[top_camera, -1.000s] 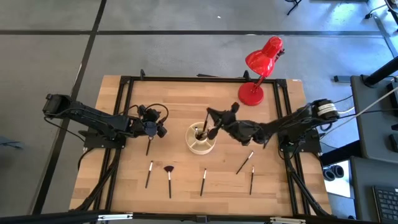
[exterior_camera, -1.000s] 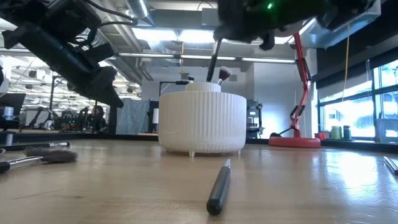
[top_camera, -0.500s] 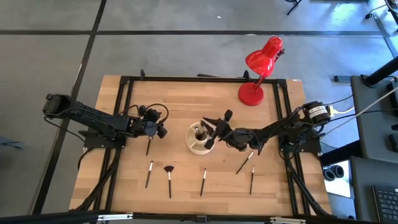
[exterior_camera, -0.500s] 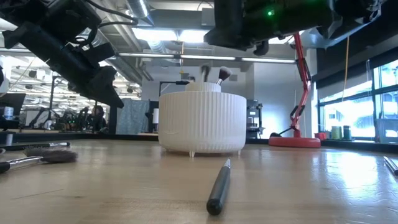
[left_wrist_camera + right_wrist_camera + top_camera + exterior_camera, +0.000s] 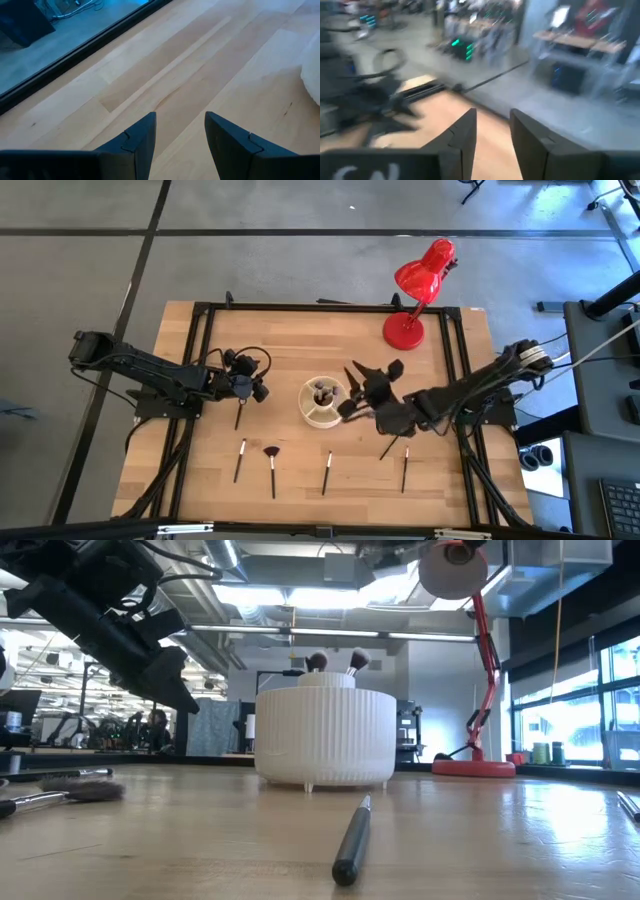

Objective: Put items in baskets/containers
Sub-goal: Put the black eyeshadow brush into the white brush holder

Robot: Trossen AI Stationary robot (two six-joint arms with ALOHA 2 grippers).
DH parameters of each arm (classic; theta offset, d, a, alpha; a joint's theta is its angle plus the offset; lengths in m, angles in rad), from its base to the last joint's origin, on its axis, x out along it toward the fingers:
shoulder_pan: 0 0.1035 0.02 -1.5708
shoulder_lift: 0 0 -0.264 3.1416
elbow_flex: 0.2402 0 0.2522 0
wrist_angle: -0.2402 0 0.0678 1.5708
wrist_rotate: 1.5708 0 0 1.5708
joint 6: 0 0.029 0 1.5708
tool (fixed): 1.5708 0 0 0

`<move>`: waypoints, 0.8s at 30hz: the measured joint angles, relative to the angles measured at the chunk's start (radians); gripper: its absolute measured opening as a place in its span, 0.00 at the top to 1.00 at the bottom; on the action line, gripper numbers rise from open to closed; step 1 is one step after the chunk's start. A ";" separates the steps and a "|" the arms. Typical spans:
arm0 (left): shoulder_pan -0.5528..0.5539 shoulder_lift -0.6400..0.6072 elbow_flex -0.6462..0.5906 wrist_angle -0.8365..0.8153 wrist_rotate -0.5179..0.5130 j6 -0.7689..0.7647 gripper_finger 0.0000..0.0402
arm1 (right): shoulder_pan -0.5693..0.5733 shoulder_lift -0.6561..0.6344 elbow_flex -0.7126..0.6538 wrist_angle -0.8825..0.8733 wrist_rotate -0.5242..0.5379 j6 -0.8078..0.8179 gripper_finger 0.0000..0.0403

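Observation:
The cream ribbed cup stands mid-table, and two brushes stick out of it, heads up. Several more brushes lie flat on the wood: one below my left gripper, a fan brush, and others toward the near edge. My right gripper hangs raised just right of the cup, open, with nothing between its fingers. My left gripper stays left of the cup, open and empty.
A red desk lamp stands at the far right of the table, its head leaning beyond the far edge. A black frame borders the table. Bare wood lies between the cup and the lamp.
My right gripper has opened and let go of a brush, which now stands in the cup with its head up beside the other one. The gripper has then risen and drawn back toward the table's right edge.

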 joint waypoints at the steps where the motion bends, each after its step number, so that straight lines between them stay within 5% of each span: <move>1: 0.000 0.000 0.000 0.001 0.000 0.006 0.59 | 0.001 0.000 0.054 -0.151 -0.060 0.123 0.72; 6: 0.000 0.000 0.000 0.002 0.001 0.011 0.59 | -0.065 0.036 0.176 -0.706 -0.558 0.605 0.75; 13: 0.000 0.000 0.000 -0.005 0.012 0.023 0.59 | -0.073 0.043 0.157 -1.136 -0.999 0.647 0.75; 17: 0.000 0.000 0.000 -0.005 0.011 0.023 0.59 | -0.057 0.042 0.140 -1.277 -1.097 0.503 0.75; 24: 0.000 0.000 0.000 -0.006 0.001 0.023 0.59 | -0.038 0.047 -0.023 -1.188 -1.183 0.001 0.75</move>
